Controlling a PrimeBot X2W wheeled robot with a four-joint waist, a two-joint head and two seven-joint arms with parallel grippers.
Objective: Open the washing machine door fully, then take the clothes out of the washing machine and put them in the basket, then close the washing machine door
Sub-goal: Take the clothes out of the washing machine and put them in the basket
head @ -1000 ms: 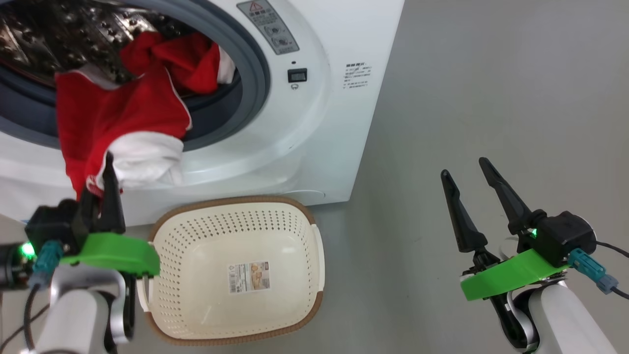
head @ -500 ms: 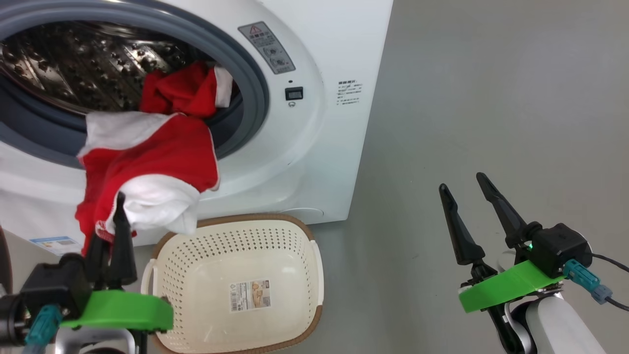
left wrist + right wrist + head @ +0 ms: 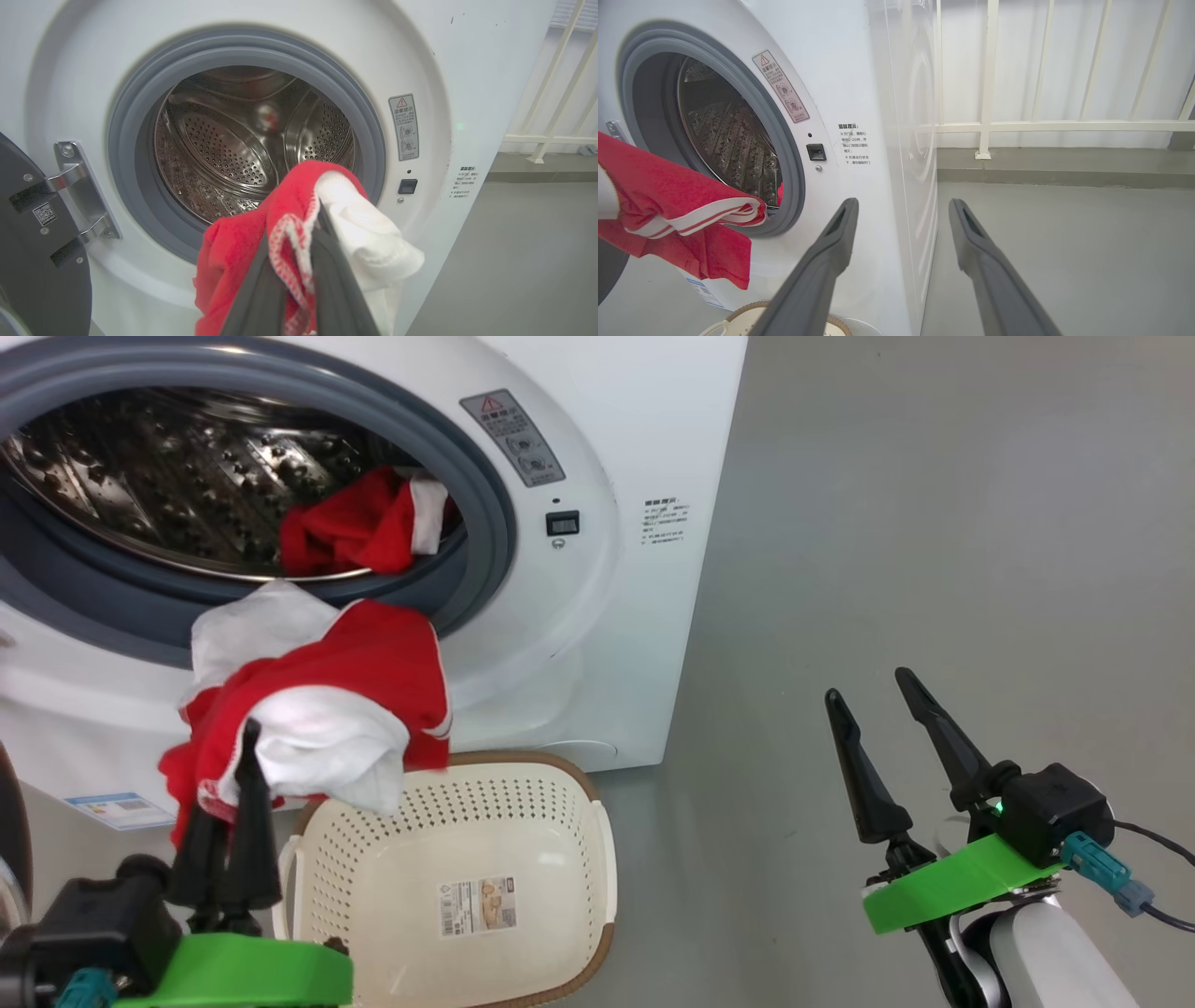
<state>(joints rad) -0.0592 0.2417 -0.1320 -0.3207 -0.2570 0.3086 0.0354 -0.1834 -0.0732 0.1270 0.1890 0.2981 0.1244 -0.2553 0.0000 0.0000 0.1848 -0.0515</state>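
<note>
Grey floor (image 3: 887,523) — left claw (image 3: 293,228) pinches clothes (image 3: 373,663) — right claw (image 3: 868,686) agape.

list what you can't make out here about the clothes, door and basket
- the washing machine door: left wrist view, cut off by the left edge; its glass is unseen.
- the clothes left in the drum: head view, the grey seal hides their lower part.
- left gripper fingertips: left wrist view, buried in the clothes it holds.
- the basket: head view, near rim cut by the bottom edge.
- basket sticker print: head view, too small.
</note>
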